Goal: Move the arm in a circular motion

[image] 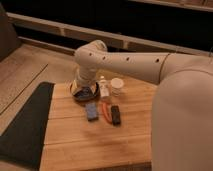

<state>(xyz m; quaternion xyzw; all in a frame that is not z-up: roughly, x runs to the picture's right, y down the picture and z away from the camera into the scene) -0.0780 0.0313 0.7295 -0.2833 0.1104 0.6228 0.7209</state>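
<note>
The arm [130, 62] is large and cream-white, with a row of small dark holes along it. It reaches from the thick segment at the right [185, 115] leftward to a rounded elbow [92, 54]. From there it bends down toward the wooden table [90, 145]. The gripper [81, 86] is at the arm's lower end, high above the table and in front of a dark bowl [85, 94] at the table's back left, and is mostly hidden by the arm.
A small clear bottle [104, 89] and a white cup [117, 86] stand right of the bowl. A blue pack [91, 111], an orange item [105, 111] and a black bar [115, 115] lie in front. A dark mat [25, 125] lies left of the table.
</note>
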